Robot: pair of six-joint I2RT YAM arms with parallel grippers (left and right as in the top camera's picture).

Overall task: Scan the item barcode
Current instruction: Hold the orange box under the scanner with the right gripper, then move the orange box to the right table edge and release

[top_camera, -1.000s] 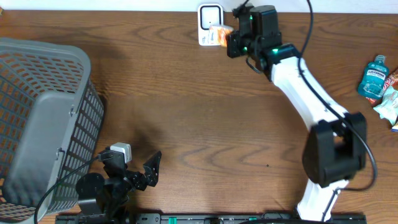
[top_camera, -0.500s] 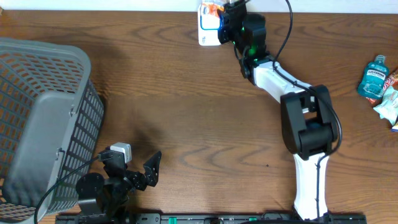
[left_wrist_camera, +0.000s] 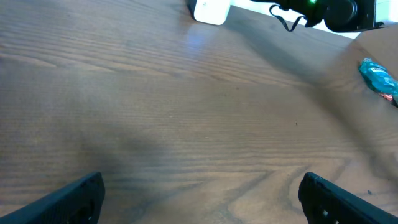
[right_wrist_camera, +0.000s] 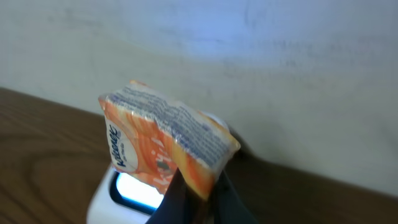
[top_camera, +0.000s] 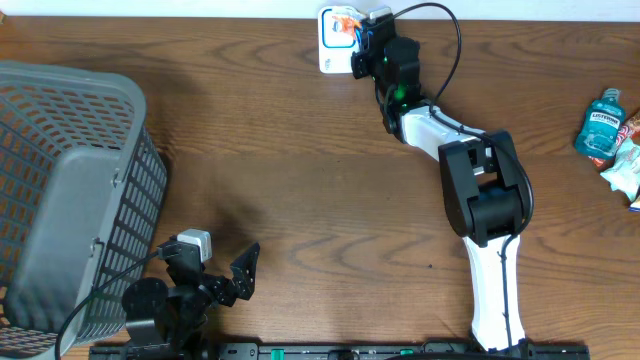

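My right gripper [right_wrist_camera: 194, 186] is clenched on the lower corner of the orange tissue pack [right_wrist_camera: 163, 143]. The pack juts up and left from my fingertips, tilted, just above the lit window of the white scanner [right_wrist_camera: 118, 196] at the table's [top_camera: 250, 150] far edge. To scan well, I'd turn the barcode face squarely to that window and hold steady, though I can't spot the barcode itself. My left gripper [left_wrist_camera: 200, 196] hangs released.
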